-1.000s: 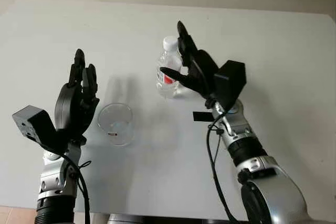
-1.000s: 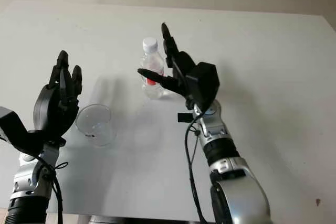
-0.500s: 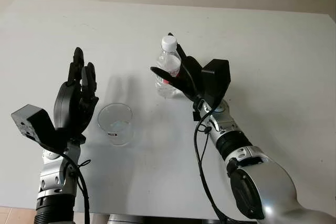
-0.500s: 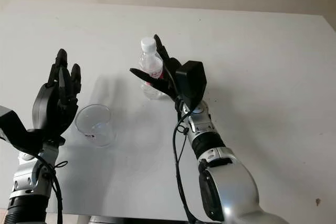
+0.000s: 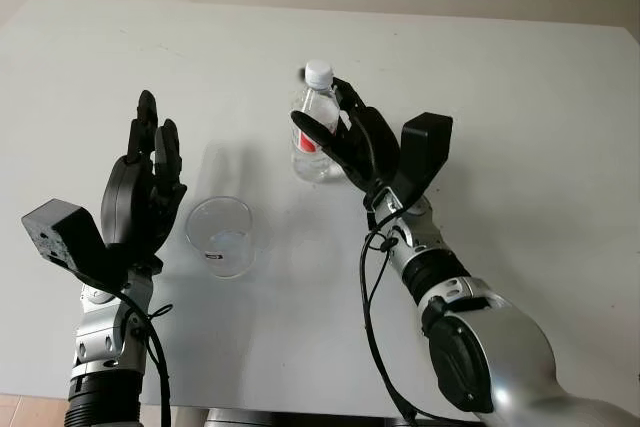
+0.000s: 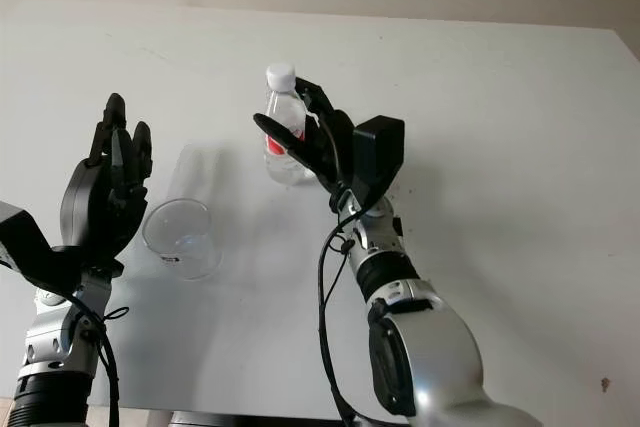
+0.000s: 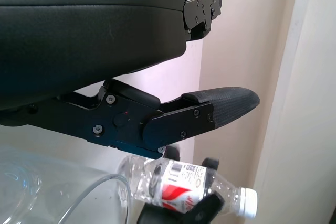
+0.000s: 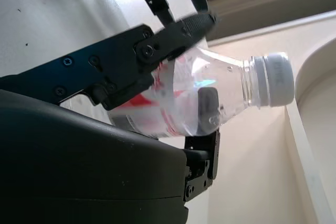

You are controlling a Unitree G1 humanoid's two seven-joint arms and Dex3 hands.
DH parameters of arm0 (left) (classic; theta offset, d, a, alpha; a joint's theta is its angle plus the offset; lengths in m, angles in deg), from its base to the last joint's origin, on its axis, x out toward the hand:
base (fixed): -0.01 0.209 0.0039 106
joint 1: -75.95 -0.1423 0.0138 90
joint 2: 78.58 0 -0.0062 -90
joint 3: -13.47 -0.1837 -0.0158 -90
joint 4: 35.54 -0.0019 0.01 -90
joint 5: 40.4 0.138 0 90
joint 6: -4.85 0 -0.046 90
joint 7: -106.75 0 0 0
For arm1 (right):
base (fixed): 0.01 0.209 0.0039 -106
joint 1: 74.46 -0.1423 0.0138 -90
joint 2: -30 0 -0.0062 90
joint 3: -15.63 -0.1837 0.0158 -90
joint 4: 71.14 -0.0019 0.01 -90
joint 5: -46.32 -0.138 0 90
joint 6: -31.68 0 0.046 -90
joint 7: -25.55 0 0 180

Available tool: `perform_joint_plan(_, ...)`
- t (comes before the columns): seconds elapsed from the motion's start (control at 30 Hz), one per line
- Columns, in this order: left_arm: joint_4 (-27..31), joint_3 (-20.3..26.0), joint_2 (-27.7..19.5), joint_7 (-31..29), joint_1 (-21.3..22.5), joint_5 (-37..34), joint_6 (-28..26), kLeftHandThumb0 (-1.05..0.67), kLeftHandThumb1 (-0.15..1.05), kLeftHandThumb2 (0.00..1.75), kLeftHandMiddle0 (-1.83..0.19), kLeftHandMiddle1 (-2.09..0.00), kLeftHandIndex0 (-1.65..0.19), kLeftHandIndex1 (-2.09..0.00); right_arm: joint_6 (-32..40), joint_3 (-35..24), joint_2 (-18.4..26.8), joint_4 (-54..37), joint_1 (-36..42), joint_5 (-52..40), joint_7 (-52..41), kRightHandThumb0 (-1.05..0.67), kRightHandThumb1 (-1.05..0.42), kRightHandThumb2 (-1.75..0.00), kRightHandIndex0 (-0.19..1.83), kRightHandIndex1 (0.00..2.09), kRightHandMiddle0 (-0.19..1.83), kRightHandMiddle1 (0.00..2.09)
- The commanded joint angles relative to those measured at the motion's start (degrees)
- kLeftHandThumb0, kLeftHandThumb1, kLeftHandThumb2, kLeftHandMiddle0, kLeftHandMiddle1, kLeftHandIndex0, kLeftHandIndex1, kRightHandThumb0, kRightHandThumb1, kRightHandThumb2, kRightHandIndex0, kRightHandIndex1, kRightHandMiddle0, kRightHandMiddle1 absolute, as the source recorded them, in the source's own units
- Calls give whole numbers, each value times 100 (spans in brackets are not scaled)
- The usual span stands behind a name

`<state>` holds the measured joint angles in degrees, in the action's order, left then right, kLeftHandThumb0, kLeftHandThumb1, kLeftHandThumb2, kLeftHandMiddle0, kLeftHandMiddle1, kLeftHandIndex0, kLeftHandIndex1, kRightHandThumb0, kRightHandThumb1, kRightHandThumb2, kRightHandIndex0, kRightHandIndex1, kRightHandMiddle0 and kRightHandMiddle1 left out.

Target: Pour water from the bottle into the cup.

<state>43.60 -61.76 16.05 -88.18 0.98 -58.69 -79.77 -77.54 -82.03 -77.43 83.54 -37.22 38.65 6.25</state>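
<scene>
Right hand has its fingers wrapped around the capped water bottle mid-table; the right wrist view shows a fingertip pressed behind the clear plastic. Left hand is open, fingers uncurled, just beside the clear plastic cup.

Head stereo pair: both eyes look forward and down on the white worktop from positions slightly apart, sharing the whole scene, with the arms entering from the bottom edge. Left wrist camera: mounted against the left hand, very close, its shell across one side; it looks past one of the fingers toward the cup and bottle. Right wrist camera: equally close on the right hand, facing the bottle between its fingers. All views share the bottle.
</scene>
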Motion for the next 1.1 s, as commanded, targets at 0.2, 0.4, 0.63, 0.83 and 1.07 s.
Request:
perform_joint_plan(0.2,-126,22,54,41,105,-3,110,-74,105,66,19,0,19,0,84,259,271,95,-184,339,-566,-28,-100,-6,88,209,86,209)
perform_joint_plan(0.4,-163,15,49,50,134,12,110,-75,105,66,19,0,19,0,95,419,397,76,-223,555,-759,-42,-92,-5,69,209,83,209)
perform_joint_plan(0.63,-178,37,52,46,145,-5,139,-74,105,67,19,0,19,0,-368,670,410,16,-165,1031,63,-31,-101,-6,79,209,88,209)
perform_joint_plan(0.83,-222,54,37,-16,174,-43,209,-74,105,66,19,0,19,0,-1048,1300,642,-209,-240,2052,1228,-20,-105,-17,104,209,98,209)
perform_joint_plan(1.07,-194,52,47,10,160,-33,185,-74,105,65,19,0,19,0,-1654,1673,869,-379,-404,2657,2010,-13,-105,-19,108,209,85,209)
